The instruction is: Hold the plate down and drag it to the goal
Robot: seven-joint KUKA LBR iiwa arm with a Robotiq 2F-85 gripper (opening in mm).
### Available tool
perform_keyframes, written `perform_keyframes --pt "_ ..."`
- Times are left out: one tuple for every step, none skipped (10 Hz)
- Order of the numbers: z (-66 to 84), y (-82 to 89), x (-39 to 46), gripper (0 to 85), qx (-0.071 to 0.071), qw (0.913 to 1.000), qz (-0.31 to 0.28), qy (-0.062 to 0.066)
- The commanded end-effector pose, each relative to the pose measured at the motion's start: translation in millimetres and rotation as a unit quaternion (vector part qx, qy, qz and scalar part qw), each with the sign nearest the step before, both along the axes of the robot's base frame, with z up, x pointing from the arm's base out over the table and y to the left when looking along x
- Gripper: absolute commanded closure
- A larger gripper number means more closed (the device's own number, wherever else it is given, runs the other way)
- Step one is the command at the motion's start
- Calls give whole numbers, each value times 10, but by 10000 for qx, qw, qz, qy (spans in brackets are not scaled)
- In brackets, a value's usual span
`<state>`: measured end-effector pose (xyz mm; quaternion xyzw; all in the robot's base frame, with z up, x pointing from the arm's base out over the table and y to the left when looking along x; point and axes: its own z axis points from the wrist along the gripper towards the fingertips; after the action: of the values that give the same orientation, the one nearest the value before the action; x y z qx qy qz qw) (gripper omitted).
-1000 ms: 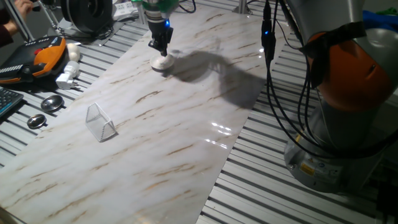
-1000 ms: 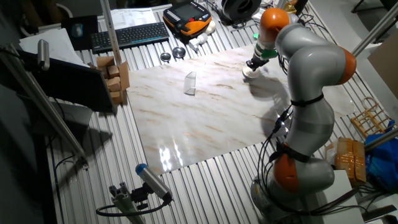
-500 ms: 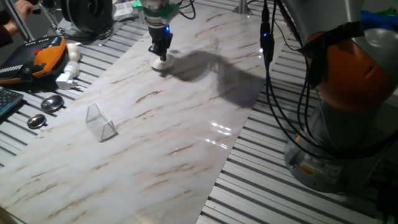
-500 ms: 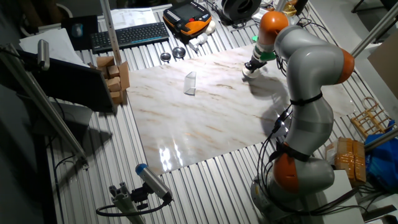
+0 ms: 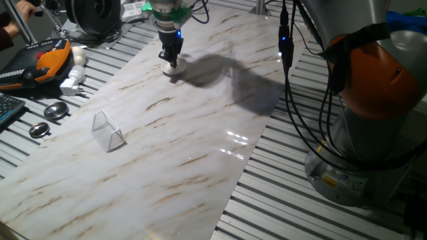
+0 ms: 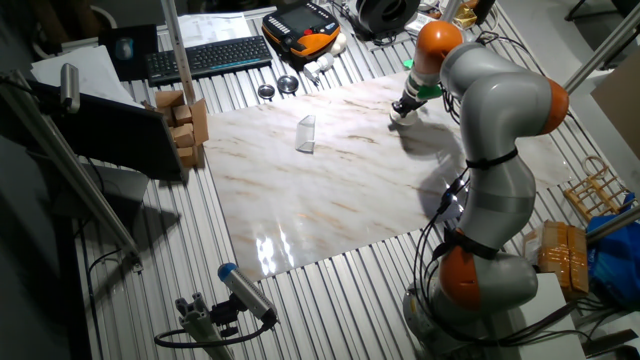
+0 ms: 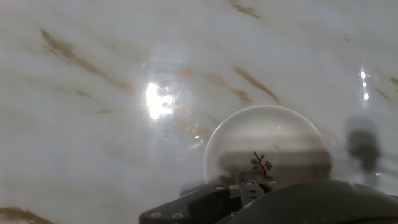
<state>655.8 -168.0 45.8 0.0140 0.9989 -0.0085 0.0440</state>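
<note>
The plate [image 5: 175, 69] is a small white round dish on the marble board, at its far end. It also shows in the other fixed view [image 6: 399, 118] and in the hand view [image 7: 267, 144], with a small reddish and green mark in its centre. My gripper [image 5: 172, 61] stands upright with its fingers together, tips pressing down on the plate's middle; it also shows in the other fixed view [image 6: 403, 108]. The goal [image 5: 107, 131] is a clear plastic wedge frame that stands well apart, toward the board's left edge, and also shows in the other fixed view [image 6: 306, 133].
Two grey metal discs [image 5: 56, 111] [image 5: 39, 130] lie on the slatted table left of the board. A white plug [image 5: 72, 83] and an orange-black device [image 5: 48, 59] sit behind them. Cardboard boxes [image 6: 185, 120] stand beside the board, and a keyboard [image 6: 205, 56] lies beyond it. The arm's base [image 5: 363, 133] is at right.
My gripper has come down a little and shifted slightly toward the goal side, pressing on the plate. The plate has barely moved. The goal has not moved.
</note>
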Motion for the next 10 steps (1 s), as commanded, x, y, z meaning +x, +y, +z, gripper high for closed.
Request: perform_keyframes --pt "-11 13 7 850 1 10000 1 -8" --pt "-19 22 13 850 1 10000 1 -8" --pt "-25 33 18 850 0 10000 9 -8" --pt "-38 46 19 850 0 10000 9 -8" --pt "-58 60 20 850 0 10000 9 -16" --pt "-76 74 23 850 9 10000 -6 -24" --pt "-89 94 21 850 18 10000 -21 -32" --pt "-90 116 19 850 20 10000 -37 -32" --pt "-93 138 14 850 20 10000 -44 -32" --pt "-96 160 10 850 21 10000 -52 -32"
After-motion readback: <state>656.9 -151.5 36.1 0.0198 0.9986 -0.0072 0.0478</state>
